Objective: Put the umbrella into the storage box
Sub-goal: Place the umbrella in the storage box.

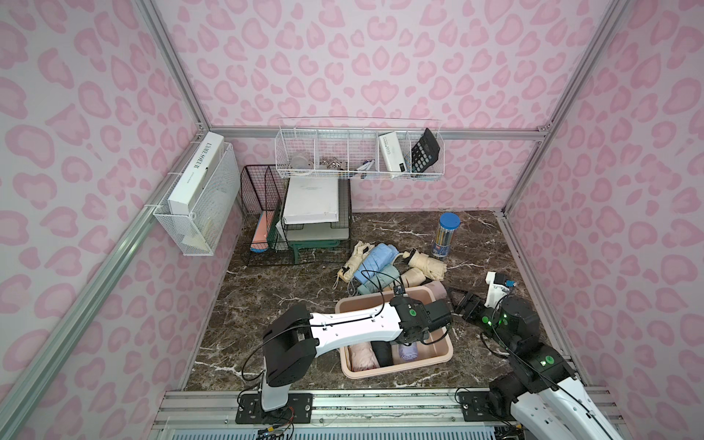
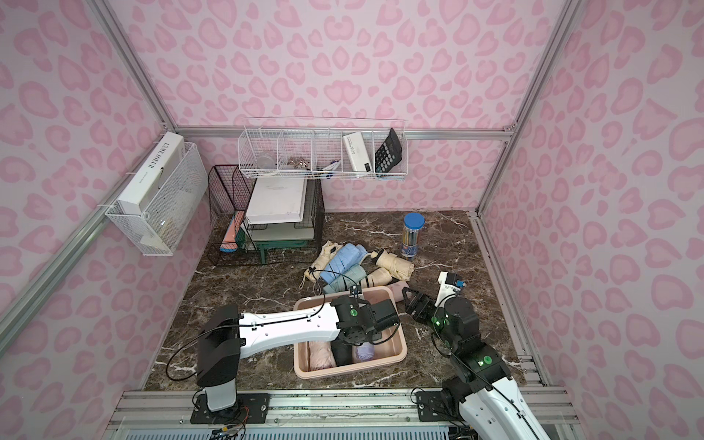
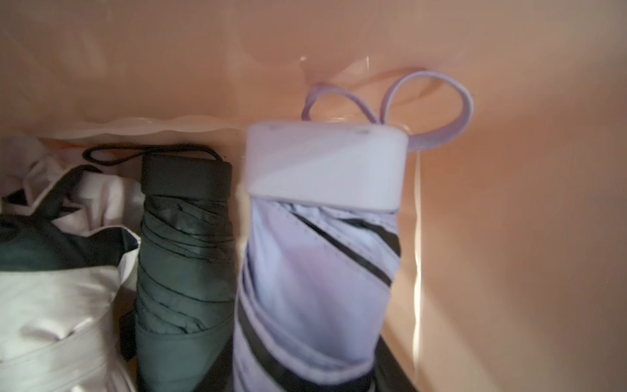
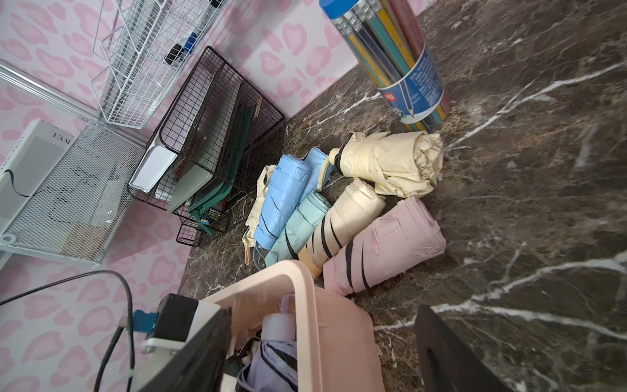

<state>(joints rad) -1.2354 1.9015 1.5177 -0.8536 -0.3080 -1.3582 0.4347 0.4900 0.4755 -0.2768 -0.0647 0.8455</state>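
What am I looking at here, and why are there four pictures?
Two robot arms stand at a marble table, each ending in a two-fingered gripper. Two pictures look down from overhead; two come from cameras on the wrists. The job: packing folded umbrellas into the pink storage box. The left gripper reaches into it and seems to hold the lilac umbrella, beside a dark umbrella and a pale umbrella. The right gripper is open and empty. Several loose umbrellas lie on the table behind the box.
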